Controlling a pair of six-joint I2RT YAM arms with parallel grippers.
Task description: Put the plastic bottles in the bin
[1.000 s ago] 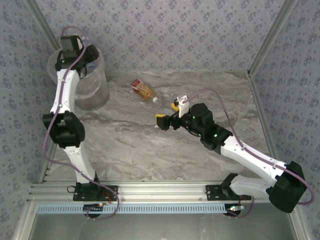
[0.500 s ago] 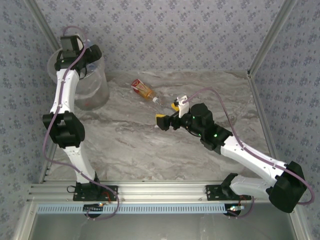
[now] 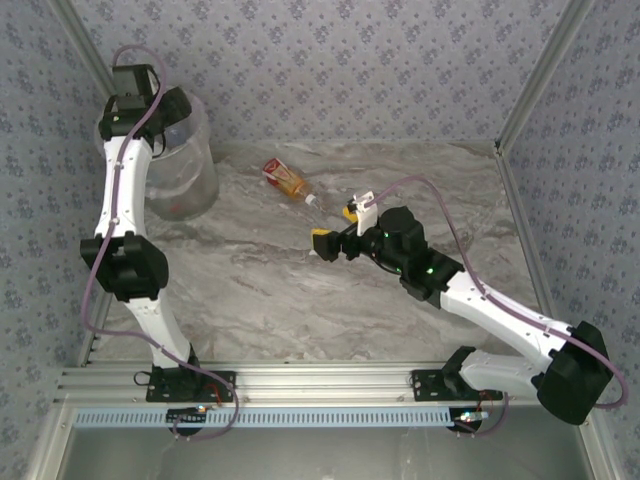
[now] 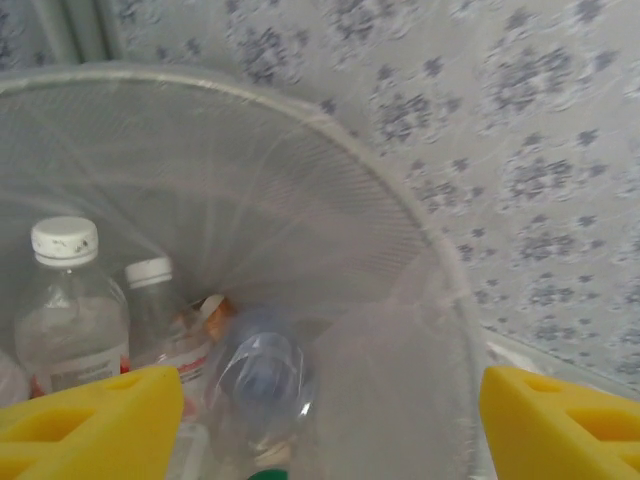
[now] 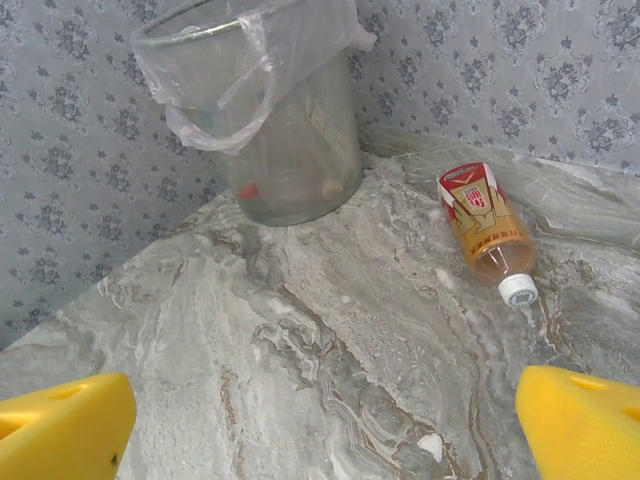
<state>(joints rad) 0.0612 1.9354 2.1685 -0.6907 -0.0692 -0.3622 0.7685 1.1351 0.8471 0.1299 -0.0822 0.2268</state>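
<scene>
My left gripper [image 3: 172, 108] hangs over the round translucent bin [image 3: 188, 172] at the back left. In the left wrist view the left gripper [image 4: 325, 430] is open, its yellow fingers [image 4: 90, 420] wide apart and empty. Below it, inside the bin's rim [image 4: 330, 130], lie several plastic bottles: a white-capped one [image 4: 70, 300], another [image 4: 160, 300], and a clear one [image 4: 262, 375] seen end on. One bottle with a red and orange label [image 3: 287, 180] lies on the table. My right gripper [image 3: 337, 228] hovers open near its white cap. In the right wrist view the bottle [image 5: 486, 218] lies ahead of the right gripper [image 5: 320, 430].
The marble-patterned table [image 3: 300, 300] is walled by patterned panels at the back and both sides. The bin [image 5: 280, 120] with its clear bag liner stands in the far left corner. Open tabletop lies between the bin and the lying bottle.
The left wrist has shifted a little up and to the left over the bin. The right arm and the bottle on the table have not moved.
</scene>
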